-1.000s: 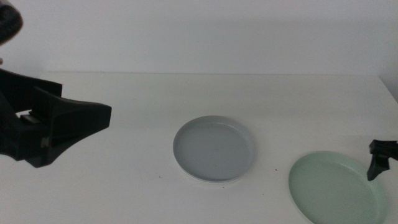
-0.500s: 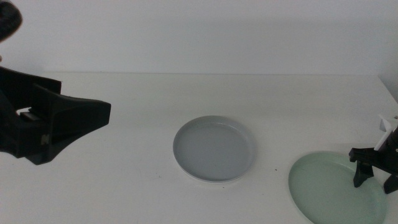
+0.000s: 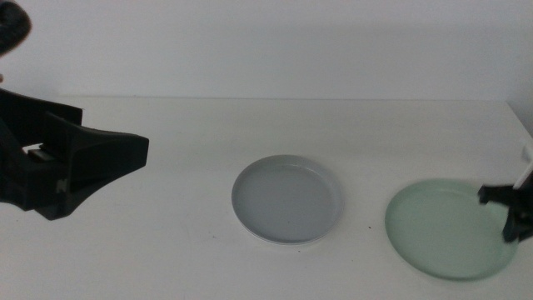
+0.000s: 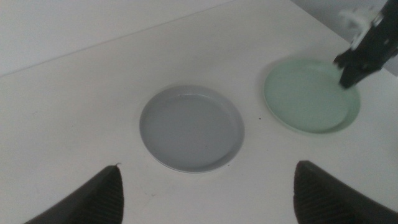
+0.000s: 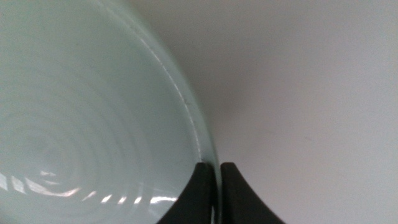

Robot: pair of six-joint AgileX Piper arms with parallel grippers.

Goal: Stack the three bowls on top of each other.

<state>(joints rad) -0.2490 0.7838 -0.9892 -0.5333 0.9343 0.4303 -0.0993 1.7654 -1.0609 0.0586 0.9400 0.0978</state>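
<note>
The white bench [image 3: 191, 250] carries two visible dishes. At the left of the middle view, the big dark left end effector [image 3: 71, 162] hangs above the bench just as it did a second ago, its jaws spread wide and holding nothing; its own wrist view shows the two jaw tips far apart with only the grey dish between them.

The pale grey-blue shallow round bowl [image 3: 287, 200] sits flat near the bench's centre, unmoved from the earlier frames. A thin white edge shows under its near rim, but I cannot tell whether that is a second dish.

The pale mint green shallow round bowl [image 3: 450, 227] lies to its right, well apart from it, and looks shifted and raised on its right side compared with half a second ago.

The right end effector [image 3: 510, 212] has shifted a little sideways, low at the green bowl's right rim, and the right wrist view shows the two dark jaws clenched on the thin rim [image 5: 202, 140], one inside and one outside.
</note>
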